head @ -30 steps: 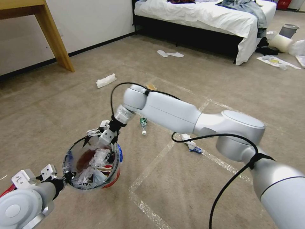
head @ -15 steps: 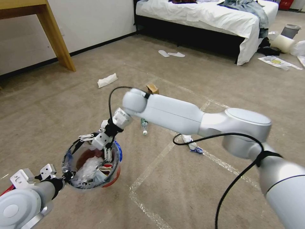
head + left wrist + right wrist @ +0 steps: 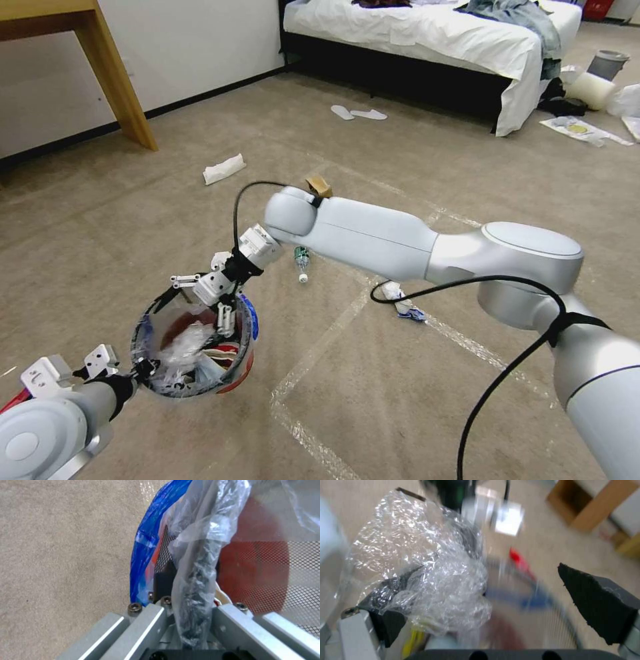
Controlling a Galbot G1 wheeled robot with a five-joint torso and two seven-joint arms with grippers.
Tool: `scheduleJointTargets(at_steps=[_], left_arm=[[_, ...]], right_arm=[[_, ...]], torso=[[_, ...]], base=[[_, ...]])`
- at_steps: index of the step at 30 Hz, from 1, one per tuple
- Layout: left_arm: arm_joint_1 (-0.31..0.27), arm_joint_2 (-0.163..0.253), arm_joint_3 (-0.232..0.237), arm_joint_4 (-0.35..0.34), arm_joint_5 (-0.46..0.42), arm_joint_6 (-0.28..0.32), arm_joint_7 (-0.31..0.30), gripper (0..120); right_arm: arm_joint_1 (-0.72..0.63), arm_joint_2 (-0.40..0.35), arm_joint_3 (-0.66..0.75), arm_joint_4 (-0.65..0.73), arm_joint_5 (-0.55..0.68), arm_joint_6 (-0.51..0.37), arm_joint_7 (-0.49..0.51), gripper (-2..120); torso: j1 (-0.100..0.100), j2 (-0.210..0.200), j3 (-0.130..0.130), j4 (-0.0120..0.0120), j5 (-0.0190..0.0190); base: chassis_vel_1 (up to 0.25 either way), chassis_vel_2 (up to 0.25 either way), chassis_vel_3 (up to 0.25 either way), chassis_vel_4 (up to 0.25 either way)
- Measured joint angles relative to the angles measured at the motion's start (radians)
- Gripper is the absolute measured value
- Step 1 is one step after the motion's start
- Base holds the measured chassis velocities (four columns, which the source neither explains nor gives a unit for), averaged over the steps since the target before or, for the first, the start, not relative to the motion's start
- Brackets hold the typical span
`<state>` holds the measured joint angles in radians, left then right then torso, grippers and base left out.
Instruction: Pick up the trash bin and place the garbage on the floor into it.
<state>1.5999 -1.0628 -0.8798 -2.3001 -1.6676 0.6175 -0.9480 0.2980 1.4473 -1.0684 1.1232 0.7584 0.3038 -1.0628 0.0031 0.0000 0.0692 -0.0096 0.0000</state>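
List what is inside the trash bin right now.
Inside the trash bin: a clear plastic liner, crumpled clear plastic and red-and-white litter. The open right end effector hangs above; the left end effector grips the rim. Anything deeper is covered.

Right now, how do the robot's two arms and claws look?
Both arms have smooth silver-grey and white shells with rounded joints. A black cable loops along the right arm, tied on near the elbow. The right claw is white metal with black pads. The left claw has grey metal fingers with small bolts.
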Motion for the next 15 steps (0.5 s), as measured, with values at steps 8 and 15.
scheduleJointTargets(at_steps=[8, 15], left_arm=[[0.0, -0.004, 0.006, -0.002, 0.009, 0.001, 0.004, 0], [-0.003, -0.006, 0.011, 0.001, 0.011, 0.001, 0.005, 0]], right_arm=[[-0.008, 0.006, 0.102, 0.0, -0.245, 0.128, -0.004, 100], [-0.022, 0.032, 0.177, -0.019, -0.532, 0.208, -0.057, 100]], torso=[[0.0, 0.0, 0.0, 0.0004, 0.0], [0.0, 0.0, 0.0, -0.0002, -0.0002]], base=[[0.0, 0.0, 0.0, 0.0], [0.0, 0.0, 0.0, 0.0]])
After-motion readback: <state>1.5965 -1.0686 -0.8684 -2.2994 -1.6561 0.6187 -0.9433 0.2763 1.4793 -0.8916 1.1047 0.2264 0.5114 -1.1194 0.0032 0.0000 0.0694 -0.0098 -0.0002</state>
